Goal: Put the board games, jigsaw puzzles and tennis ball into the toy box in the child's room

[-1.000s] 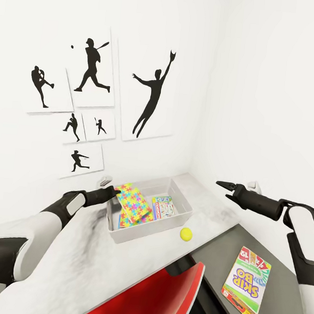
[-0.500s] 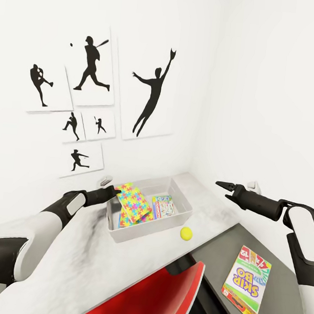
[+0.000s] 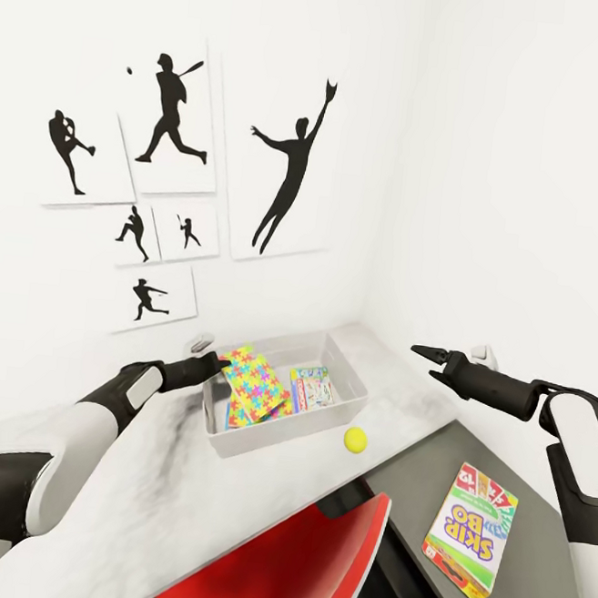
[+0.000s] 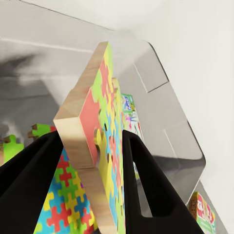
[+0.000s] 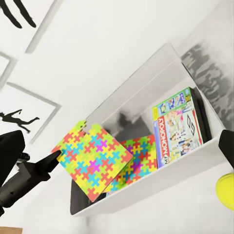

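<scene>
Left gripper (image 4: 90,161) clamped on one edge of a jigsaw puzzle (image 3: 253,379), black fingers (image 4: 29,170) pressing both faces of the thick wooden-backed sheet. Held tilted, above the near-left end of the toy box (image 3: 348,404), lower edge apparently close to a second puzzle (image 5: 139,163) lying flat inside. Beyond the gripper, in the far half of the box, a single Monopoly game box. Past the box wall, on the surface (image 3: 136,475), the tennis ball (image 3: 354,440) loose and not yet stowed. Further off, on the lower dark cabinet (image 3: 537,578), a Skip-Bo game (image 3: 468,533) also outside the box.

Risks from here: released at this tilt, likely to land propped against the box wall or half on the rim rather than flat, since the hold is on one edge only and the sheet hangs out beyond the fingers. Possible knock against the box, nudging it toward the ball and setting that rolling off the surface.

Left arm (image 3: 96,408) stretched low and forward across the surface, wrist level, reaching to the box end. Right gripper (image 3: 426,355) raised well clear to the far side of the box, arm bent at the elbow; fingers look wide open and empty, though too small to say for certain.
</scene>
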You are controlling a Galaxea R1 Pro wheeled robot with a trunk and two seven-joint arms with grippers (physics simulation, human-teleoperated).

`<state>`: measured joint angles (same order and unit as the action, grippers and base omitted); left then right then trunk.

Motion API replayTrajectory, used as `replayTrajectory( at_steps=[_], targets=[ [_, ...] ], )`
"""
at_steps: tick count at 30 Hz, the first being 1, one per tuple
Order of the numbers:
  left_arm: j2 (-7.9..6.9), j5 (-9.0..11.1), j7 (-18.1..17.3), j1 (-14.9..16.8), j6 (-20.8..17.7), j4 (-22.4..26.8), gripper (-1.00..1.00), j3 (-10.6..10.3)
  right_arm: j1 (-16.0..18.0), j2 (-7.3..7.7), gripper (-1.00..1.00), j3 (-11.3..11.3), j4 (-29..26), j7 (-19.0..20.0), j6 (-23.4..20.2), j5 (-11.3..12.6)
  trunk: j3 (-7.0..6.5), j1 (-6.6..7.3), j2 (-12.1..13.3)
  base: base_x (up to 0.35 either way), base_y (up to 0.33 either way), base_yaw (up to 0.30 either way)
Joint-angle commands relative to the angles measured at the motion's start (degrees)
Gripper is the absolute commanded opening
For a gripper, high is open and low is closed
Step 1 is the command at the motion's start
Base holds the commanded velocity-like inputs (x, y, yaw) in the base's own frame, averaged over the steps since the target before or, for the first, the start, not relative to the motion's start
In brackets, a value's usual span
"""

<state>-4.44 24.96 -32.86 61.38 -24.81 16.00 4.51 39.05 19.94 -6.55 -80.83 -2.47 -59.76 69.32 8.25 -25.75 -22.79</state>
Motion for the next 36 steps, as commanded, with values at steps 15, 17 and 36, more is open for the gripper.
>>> replayTrajectory(
  at_steps=[15,17,36],
  targets=[
    [-0.7,0.4,0.0,0.1,-10.6,12.6,-1.0,0.9,0.1,0.01,1.0,-0.1,-0.1,-0.3,-0.2,0.3,1.52,-0.03,-0.1,0.0,0.0,0.0],
    [-0.51,0.4,0.1,0.1,-10.7,12.9,-1.0,0.9,0.1,0.01,1.0,-0.1,-0.1,-0.3,-0.2,0.3,1.7,-0.03,-0.1,0.0,0.0,0.0],
    [-0.22,-0.1,1.8,0.1,-9.7,13.1,-1.0,0.9,0.1,0.01,1.0,-0.1,-0.1,-0.2,-0.2,0.3,3.46,-0.03,-0.1,0.0,0.0,0.0]
  ],
)
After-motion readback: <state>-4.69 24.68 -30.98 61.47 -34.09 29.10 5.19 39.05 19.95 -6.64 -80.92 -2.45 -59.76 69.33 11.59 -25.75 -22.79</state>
